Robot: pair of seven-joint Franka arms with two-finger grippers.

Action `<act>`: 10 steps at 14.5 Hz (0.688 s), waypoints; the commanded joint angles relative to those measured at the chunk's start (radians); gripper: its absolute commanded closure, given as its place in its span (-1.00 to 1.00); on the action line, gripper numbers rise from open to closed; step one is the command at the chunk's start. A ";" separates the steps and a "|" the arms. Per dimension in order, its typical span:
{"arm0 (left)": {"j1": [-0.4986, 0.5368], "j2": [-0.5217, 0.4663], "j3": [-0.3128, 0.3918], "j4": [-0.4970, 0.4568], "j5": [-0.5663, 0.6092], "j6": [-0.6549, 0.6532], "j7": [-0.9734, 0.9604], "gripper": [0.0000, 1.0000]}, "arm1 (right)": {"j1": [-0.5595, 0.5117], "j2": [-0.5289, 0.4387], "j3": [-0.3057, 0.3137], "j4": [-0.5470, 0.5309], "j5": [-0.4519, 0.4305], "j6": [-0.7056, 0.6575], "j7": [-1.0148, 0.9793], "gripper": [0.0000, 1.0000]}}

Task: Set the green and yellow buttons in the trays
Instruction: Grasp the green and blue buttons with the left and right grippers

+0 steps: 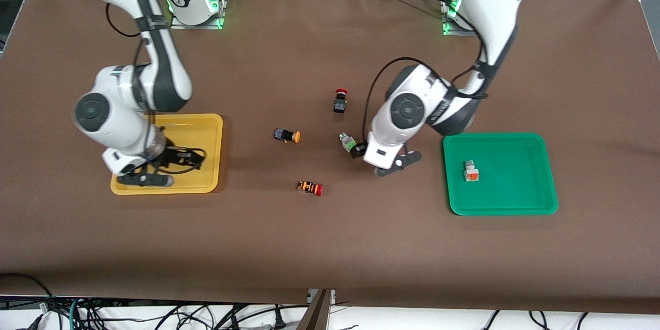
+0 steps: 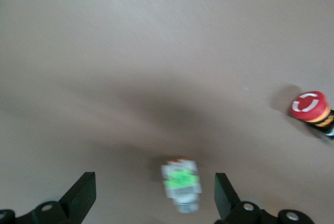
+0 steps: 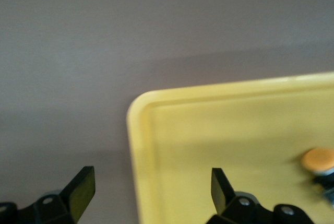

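left pincer [image 2: 154, 198] released, moving in above the green-faced button [image 2: 180, 184]
centre it between the fingers before clenching; right pincer [image 3: 148, 192] moves released over the yellow tray [image 3: 136, 130].

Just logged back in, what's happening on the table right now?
The left gripper, open, is over the grey button with a green face, not yet gripping it. The right gripper, open, is over the yellow tray, where a yellow-capped button lies. The green tray holds an orange-faced grey button. Another yellow-capped button waits mid-table.
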 commanded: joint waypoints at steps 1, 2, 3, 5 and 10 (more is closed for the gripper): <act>-0.030 0.052 0.011 0.010 -0.006 0.073 -0.078 -1.00 | 0.104 0.023 -0.013 0.007 0.000 -0.004 0.278 -0.97; -0.041 0.067 0.011 0.007 -0.006 0.096 -0.084 -1.00 | 0.144 0.041 -0.016 0.014 -0.004 -0.001 0.404 -0.97; -0.047 0.088 0.011 0.007 -0.006 0.108 -0.096 -1.00 | 0.174 0.061 -0.015 0.036 -0.016 -0.001 0.513 -0.97; -0.075 0.114 0.013 0.007 -0.006 0.116 -0.104 -1.00 | 0.218 0.095 -0.015 0.064 -0.033 -0.003 0.737 -0.97; -0.083 0.113 0.011 -0.010 -0.005 0.116 -0.103 0.33 | 0.272 0.156 -0.012 0.101 -0.024 -0.001 1.222 -0.97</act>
